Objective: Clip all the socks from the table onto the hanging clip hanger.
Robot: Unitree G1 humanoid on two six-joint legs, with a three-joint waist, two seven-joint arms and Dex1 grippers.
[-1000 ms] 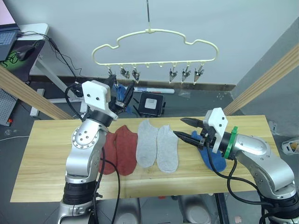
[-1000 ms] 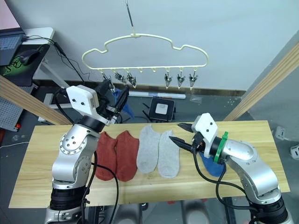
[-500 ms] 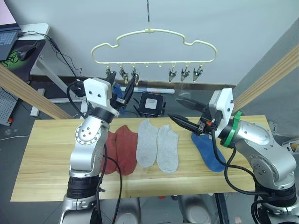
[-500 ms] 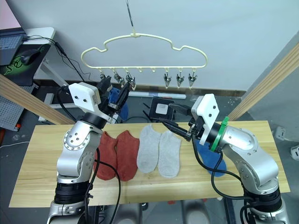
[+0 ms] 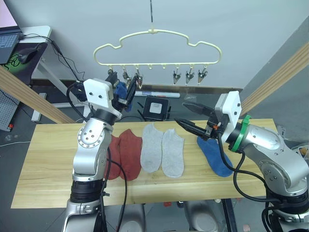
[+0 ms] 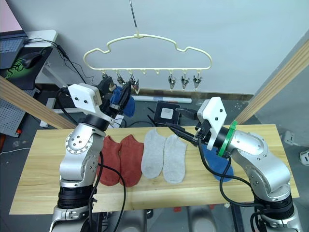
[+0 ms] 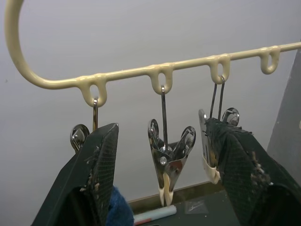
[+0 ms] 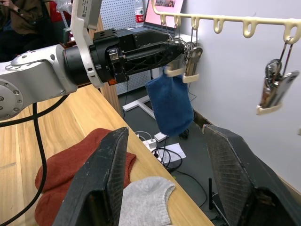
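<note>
- The left gripper (image 5: 126,94), raised toward the upper left of the frame, is part open and empty beside a blue sock (image 8: 172,104) that hangs by the leftmost clips (image 7: 168,157) of the hanger (image 5: 157,33).
- The right gripper (image 5: 189,117) hovers right of centre, part open and holding nothing, probably ready to squeeze a clip.
- Red socks (image 5: 123,153), grey socks (image 5: 162,152) and another blue sock (image 5: 215,157) lie flat on the table (image 5: 43,164).

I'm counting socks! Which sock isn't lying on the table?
One blue sock. It hangs up by the clip hanger at the left gripper, while the other five socks lie flat on the table.
</note>
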